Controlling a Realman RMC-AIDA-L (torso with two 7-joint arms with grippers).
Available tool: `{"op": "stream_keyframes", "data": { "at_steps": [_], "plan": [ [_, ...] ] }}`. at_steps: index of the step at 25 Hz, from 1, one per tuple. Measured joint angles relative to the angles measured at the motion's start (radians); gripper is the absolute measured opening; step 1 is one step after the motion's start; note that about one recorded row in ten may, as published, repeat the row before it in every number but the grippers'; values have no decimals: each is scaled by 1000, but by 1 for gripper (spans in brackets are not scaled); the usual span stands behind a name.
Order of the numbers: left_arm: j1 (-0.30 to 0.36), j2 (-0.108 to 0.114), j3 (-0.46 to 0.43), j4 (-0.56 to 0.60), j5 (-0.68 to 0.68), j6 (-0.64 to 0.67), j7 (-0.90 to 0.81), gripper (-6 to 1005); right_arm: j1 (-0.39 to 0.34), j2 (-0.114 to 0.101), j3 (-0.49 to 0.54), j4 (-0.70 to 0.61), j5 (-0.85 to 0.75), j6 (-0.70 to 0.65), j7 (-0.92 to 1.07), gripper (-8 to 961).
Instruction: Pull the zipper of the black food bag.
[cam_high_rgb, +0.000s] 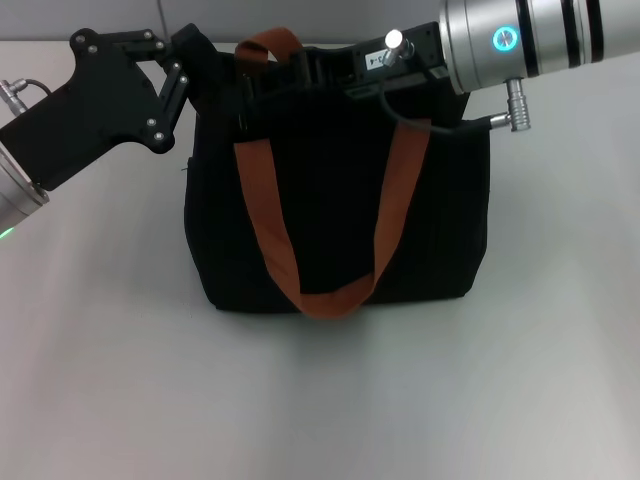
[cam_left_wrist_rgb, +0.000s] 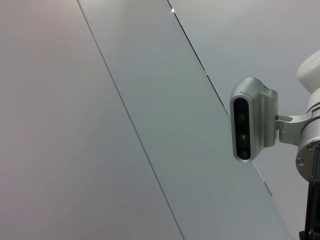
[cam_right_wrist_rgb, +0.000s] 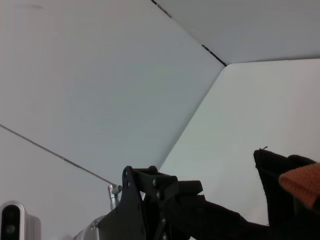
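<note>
White tabletop (cam_high_rgb: 120, 400) fills the head view and carries the black food bag (cam_high_rgb: 340, 240), a large boxy fabric tote that is stood upright near the middle, presumably so that its top edge can be reached by both arms at once. Two rust-orange webbing strap handles are seen on the tote: one (cam_high_rgb: 330, 290) is draped down the front face in a long loop, the other (cam_high_rgb: 268, 45) is arched over the top towards the left, so the top opening is left partly uncovered. The left gripper (cam_high_rgb: 185, 60), black and angular, is brought to the bag's upper left corner, most likely to brace the fabric against a pull along the track; it is clamped on the cloth. The right gripper (cam_high_rgb: 310, 75) is laid across the bag's top behind its silver forearm (cam_high_rgb: 540, 40), where the zip track is judged to run; its opening cannot be told. The zipper itself, a small pull tab, is not made out in any view and is presumably hidden under the right arm. In the left wrist view only a wall and a grey camera housing (cam_left_wrist_rgb: 250, 120) are shown.
</note>
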Motion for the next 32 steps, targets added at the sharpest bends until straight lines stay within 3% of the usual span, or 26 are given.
{"op": "stream_keyframes", "data": {
  "at_steps": [28, 32],
  "plan": [
    [-8, -1, 1, -15, 5, 30, -2, 42, 0, 5, -26, -13, -6, 25, -51, 494],
    [-8, -1, 1, -15, 6, 30, -2, 42, 0, 5, -26, -14, -7, 29, -57, 326]
  ]
}}
